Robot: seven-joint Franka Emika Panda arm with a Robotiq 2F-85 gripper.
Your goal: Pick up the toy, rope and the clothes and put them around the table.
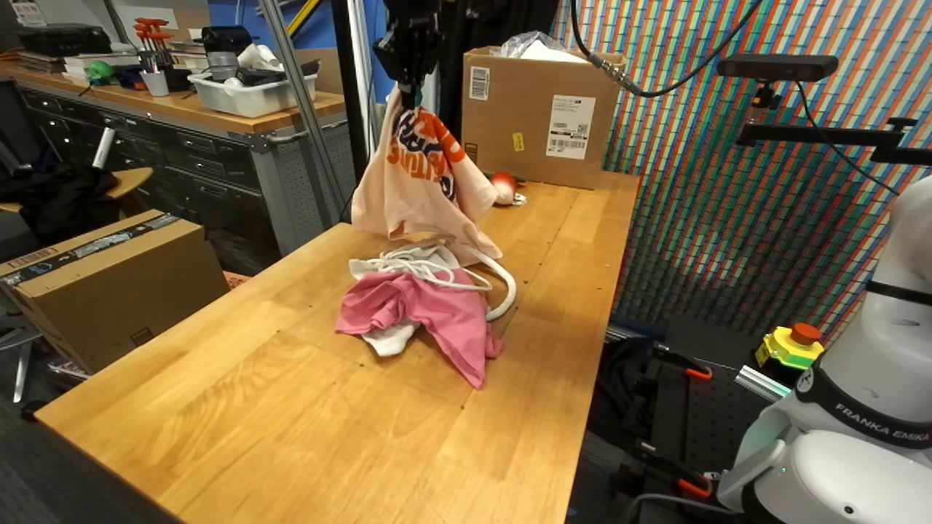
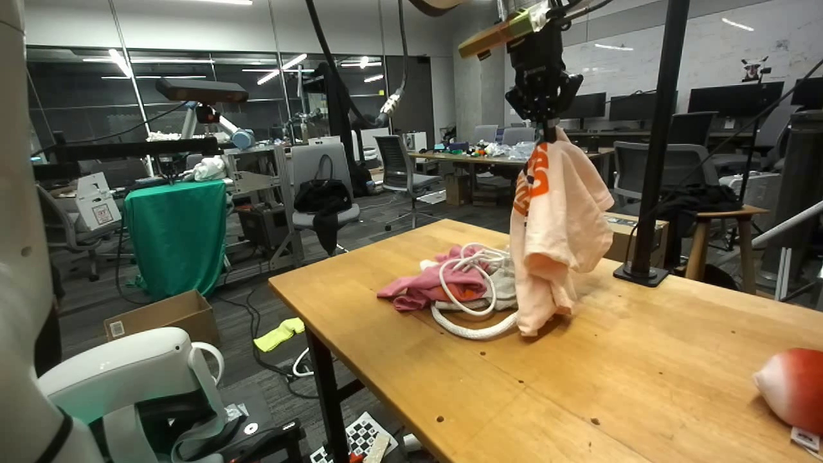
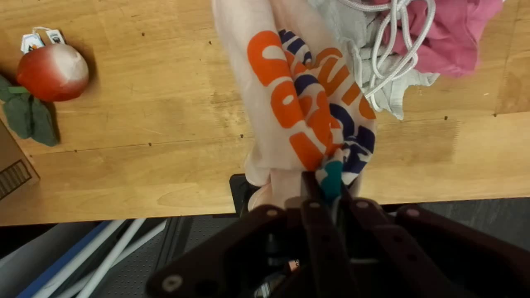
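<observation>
The pincer [image 2: 547,134] is clenched on the cream printed cloth [image 1: 422,178], which hangs down from it above the table [image 1: 291,407]; whether its hem touches is unclear. Lower than the pincer and off to one side, the white rope [image 1: 512,291] lies looped over the pink cloth [image 1: 453,313] and the off-white cloth [image 3: 395,93], while in the wrist view the toy [image 3: 54,74] rests to the pincer's other side, well apart from it.
</observation>
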